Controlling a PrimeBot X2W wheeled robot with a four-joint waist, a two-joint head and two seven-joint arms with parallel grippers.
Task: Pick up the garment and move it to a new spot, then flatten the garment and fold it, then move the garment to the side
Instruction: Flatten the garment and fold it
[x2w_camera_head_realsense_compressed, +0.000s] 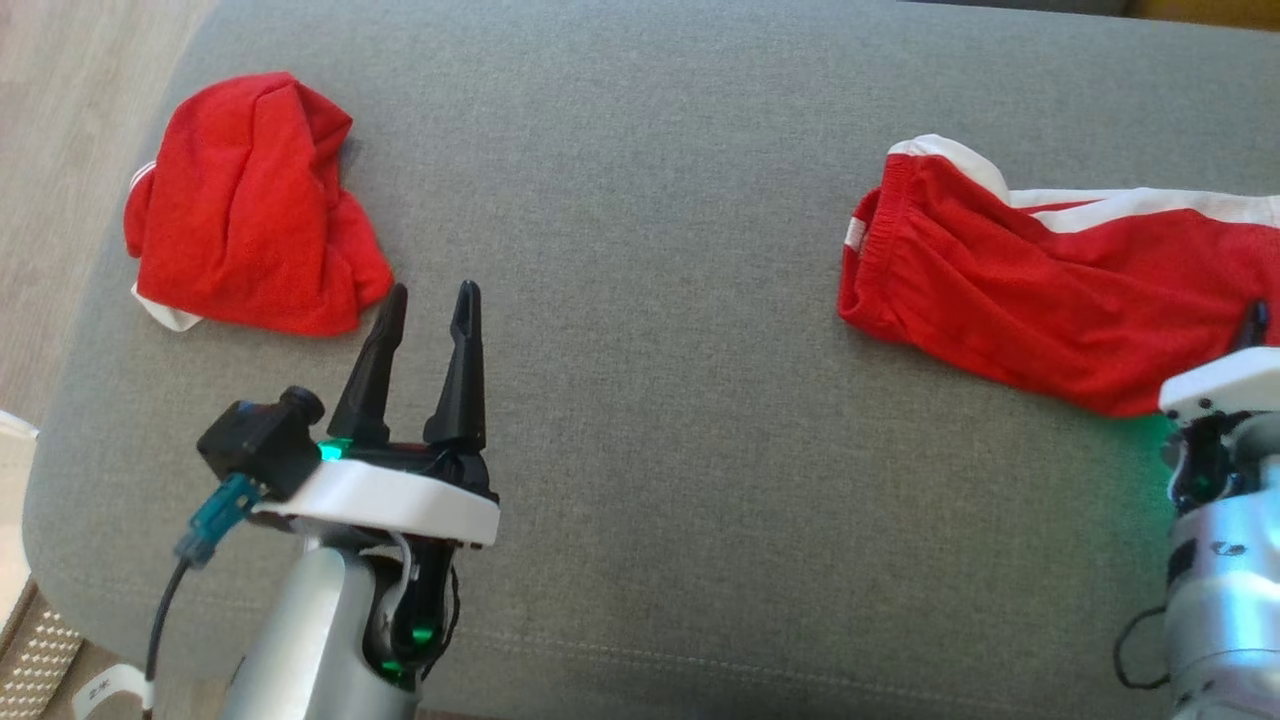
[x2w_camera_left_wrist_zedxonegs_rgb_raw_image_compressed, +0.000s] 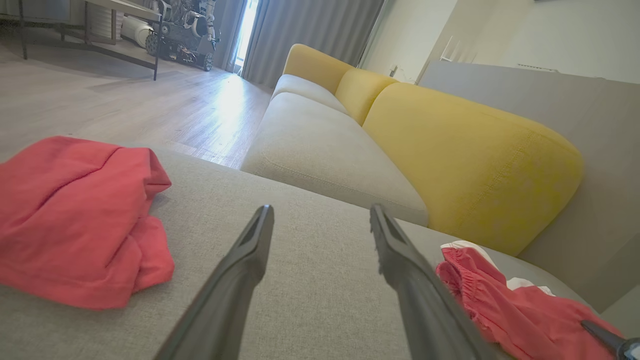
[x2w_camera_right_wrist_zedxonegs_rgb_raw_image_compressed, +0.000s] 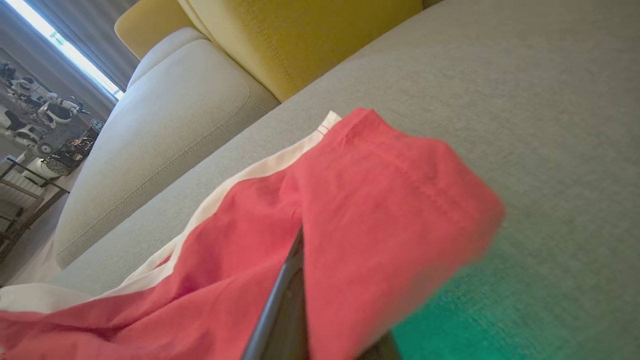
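Two red garments lie on the grey cushion (x2w_camera_head_realsense_compressed: 650, 400). One is a crumpled red bundle (x2w_camera_head_realsense_compressed: 250, 210) at the far left, also in the left wrist view (x2w_camera_left_wrist_zedxonegs_rgb_raw_image_compressed: 75, 225). The other is a pair of red shorts with a white side stripe (x2w_camera_head_realsense_compressed: 1040, 285), stretched out at the right. My right gripper (x2w_camera_head_realsense_compressed: 1253, 322) is shut on the shorts' near edge, and the right wrist view shows red cloth (x2w_camera_right_wrist_zedxonegs_rgb_raw_image_compressed: 380, 210) draped over its dark finger (x2w_camera_right_wrist_zedxonegs_rgb_raw_image_compressed: 282, 305). My left gripper (x2w_camera_head_realsense_compressed: 432, 292) hovers open just right of the bundle, nothing between its fingers (x2w_camera_left_wrist_zedxonegs_rgb_raw_image_compressed: 250, 260).
The cushion's left edge drops to a wooden floor (x2w_camera_head_realsense_compressed: 60, 130). A beige sofa seat (x2w_camera_left_wrist_zedxonegs_rgb_raw_image_compressed: 320, 150) with yellow back cushions (x2w_camera_left_wrist_zedxonegs_rgb_raw_image_compressed: 465, 160) stands beyond the grey cushion. A bare grey stretch separates the two garments.
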